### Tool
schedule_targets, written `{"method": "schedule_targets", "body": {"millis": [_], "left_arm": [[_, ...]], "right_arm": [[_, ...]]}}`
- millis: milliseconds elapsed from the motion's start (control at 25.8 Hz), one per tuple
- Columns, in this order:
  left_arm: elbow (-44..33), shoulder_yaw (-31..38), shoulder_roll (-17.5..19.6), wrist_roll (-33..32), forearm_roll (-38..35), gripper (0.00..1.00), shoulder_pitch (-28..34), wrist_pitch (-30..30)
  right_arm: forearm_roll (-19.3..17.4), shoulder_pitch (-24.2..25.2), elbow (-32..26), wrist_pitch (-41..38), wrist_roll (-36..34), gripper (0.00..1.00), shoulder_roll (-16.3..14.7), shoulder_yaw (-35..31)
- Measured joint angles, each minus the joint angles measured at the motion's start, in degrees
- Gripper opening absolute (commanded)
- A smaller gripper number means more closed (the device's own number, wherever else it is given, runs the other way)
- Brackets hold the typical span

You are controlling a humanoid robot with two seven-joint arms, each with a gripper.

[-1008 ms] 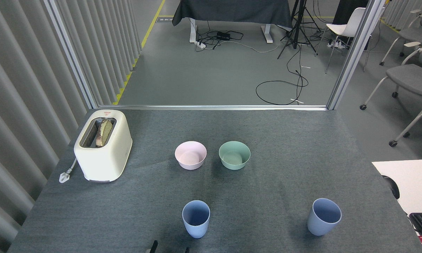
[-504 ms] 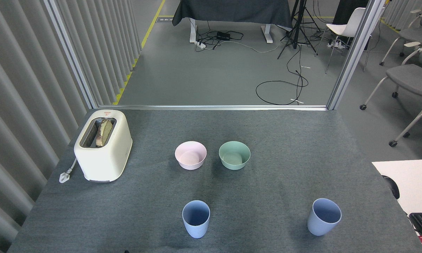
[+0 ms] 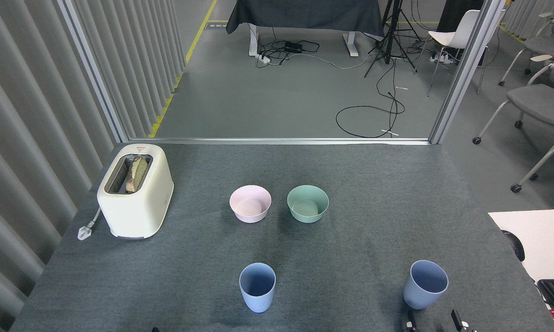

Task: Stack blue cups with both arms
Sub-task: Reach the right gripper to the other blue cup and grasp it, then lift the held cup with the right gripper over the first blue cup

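Two blue cups upright, well apart, on the worktop (image 3: 350, 184)

Left cup (image 3: 257, 287) untouched — right gripper (image 3: 434, 321) peeks in below right cup (image 3: 425, 284), fingers parted; left gripper barely seen

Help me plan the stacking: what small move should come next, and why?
Probably raise the right pincer toward the right cup. Its two tips only just show at the bottom edge, apart, right below that cup. Both cups stand upright and untouched, the left cup well apart from the right one.
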Motion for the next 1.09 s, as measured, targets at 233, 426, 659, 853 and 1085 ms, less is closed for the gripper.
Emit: {"method": "schedule_targets", "body": {"millis": [233,426,659,853,1085], "left_arm": [[0.07,0.01,0.03,0.13,-0.02,1.00,0.07,0.04],[0.08,0.02,0.02,0.13,-0.03,1.00,0.06,0.06],[0.14,0.01,-0.12,0.14,-0.02,1.00,0.07,0.06],[0.15,0.02,-0.15,0.24,0.04,1.00,0.07,0.06],[0.07,-0.01,-0.32,0.32,0.04,1.00,0.15,0.06]], "right_arm": [[-0.01,-4.20,3.57,-0.56,0.78,1.00,-0.35,0.01],[-0.04,-6.40,5.32,-0.95,1.20,1.00,-0.45,-0.01],[-0.03,-8.99,7.42,-1.31,1.75,0.96,-0.46,0.22],[0.19,-9.57,7.92,-1.48,1.90,0.69,-0.42,1.08],[0.57,-9.54,7.01,-1.04,2.00,0.57,-0.06,2.79]]}}
